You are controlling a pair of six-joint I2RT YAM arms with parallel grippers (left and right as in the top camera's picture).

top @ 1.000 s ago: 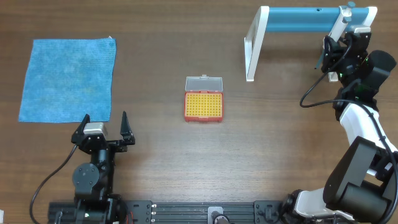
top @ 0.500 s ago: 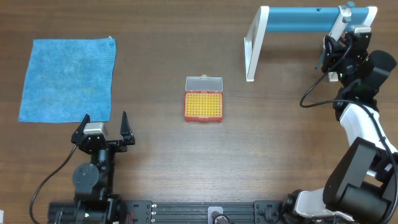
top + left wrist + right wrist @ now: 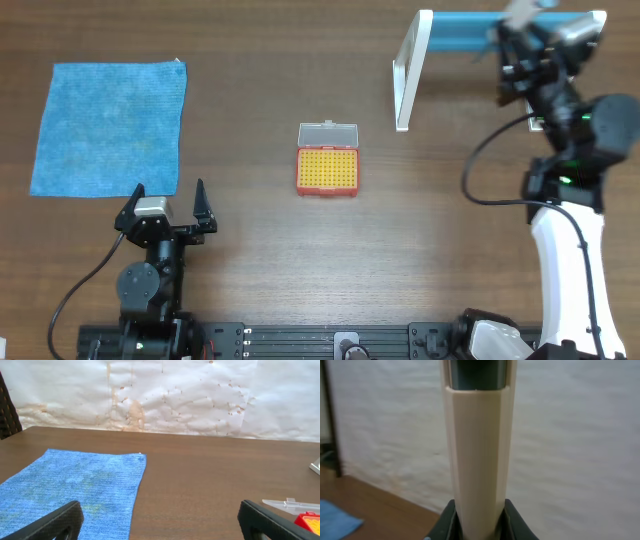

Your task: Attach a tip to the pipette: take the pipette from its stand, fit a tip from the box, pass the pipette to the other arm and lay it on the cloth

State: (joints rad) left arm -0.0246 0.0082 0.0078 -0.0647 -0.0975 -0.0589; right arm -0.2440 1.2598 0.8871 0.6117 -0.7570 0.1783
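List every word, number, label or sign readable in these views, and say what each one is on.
None can be read. The orange tip box with the clear lid, the blue woven cloth, the white and blue stand and the cream plastic pipette held in the right pincer show no legible print.

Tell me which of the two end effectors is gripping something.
The right end effector, shut on the cream pipette up at the blue stand. The left end effector sits open and empty near the blue cloth.
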